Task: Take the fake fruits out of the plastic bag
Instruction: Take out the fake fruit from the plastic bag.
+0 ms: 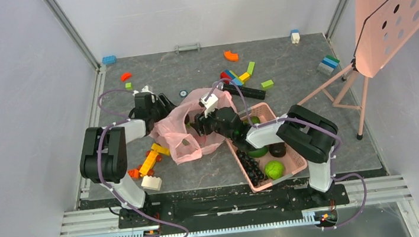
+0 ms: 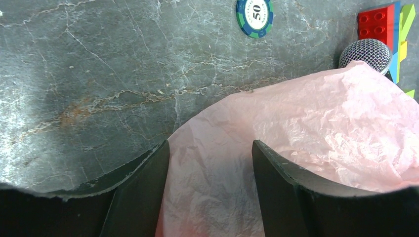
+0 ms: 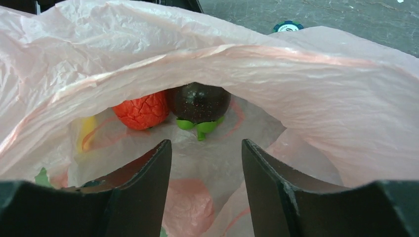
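Note:
The pink plastic bag [image 1: 182, 134] lies crumpled on the dark table between my arms. My right gripper [image 1: 199, 124] is open and reaches into the bag's mouth [image 3: 296, 89]. Inside the bag, just ahead of its fingertips, lie a red textured fruit [image 3: 142, 111] and a dark purple round fruit [image 3: 198, 102] with a green calyx. Something yellow [image 3: 88, 129] shows through the film at the left. My left gripper [image 1: 160, 109] is open at the bag's far left edge, with bag film [image 2: 296, 128] lying between its fingers [image 2: 148, 187]. A lime-green bumpy fruit [image 1: 274, 169] sits in the basket.
A rigid pink basket [image 1: 296, 165] stands right of the bag with black grapes [image 1: 252, 167] and other dark fruits. Loose bricks [image 1: 149, 161] lie near the left arm and at the back [image 1: 238, 76]. A poker chip [image 2: 254, 11] lies beyond the bag. A pink stand [image 1: 391, 8] is at the right.

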You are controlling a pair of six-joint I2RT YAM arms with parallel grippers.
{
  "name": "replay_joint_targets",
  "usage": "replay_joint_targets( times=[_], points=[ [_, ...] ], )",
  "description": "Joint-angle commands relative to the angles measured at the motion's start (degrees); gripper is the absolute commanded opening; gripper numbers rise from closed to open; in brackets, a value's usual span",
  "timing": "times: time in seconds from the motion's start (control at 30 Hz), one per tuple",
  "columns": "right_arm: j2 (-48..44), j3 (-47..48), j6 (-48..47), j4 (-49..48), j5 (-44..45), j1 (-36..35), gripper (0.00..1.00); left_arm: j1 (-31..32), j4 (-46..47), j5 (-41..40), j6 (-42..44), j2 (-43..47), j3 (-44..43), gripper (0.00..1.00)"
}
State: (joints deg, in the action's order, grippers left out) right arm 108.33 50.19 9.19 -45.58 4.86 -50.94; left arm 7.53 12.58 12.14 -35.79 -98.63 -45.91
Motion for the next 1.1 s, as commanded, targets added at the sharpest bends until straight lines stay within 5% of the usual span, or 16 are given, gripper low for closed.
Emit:
replay_joint_targets(
  times=[0.0, 0.33, 0.63, 1.07],
  points=[
    [-1.14, 0.84, -1.93, 0.18, 0.09, -0.04, 0.6, 0.03, 0.83, 0.33, 0.57, -0.53, 1.24, 0.69],
    [6.04, 8.53, -3.77, -1.47, -1.81, 0.05, 0.9, 0.03, 3.68, 4.1, 0.03, -1.48, 1.2, 0.68],
    [13.74, 16.42, -3.81, -1.26, -3.06, 0.18, 0.98, 0.03, 4.72, 6.53, -0.7, -2.71, 0.63, 0.68],
    [20.67, 24.31, 0.0, 2.51, -4.68, 0.68, 0.92, 0.04, 5.41, 7.71, -0.84, -3.43, 0.52, 0.67]
  ],
)
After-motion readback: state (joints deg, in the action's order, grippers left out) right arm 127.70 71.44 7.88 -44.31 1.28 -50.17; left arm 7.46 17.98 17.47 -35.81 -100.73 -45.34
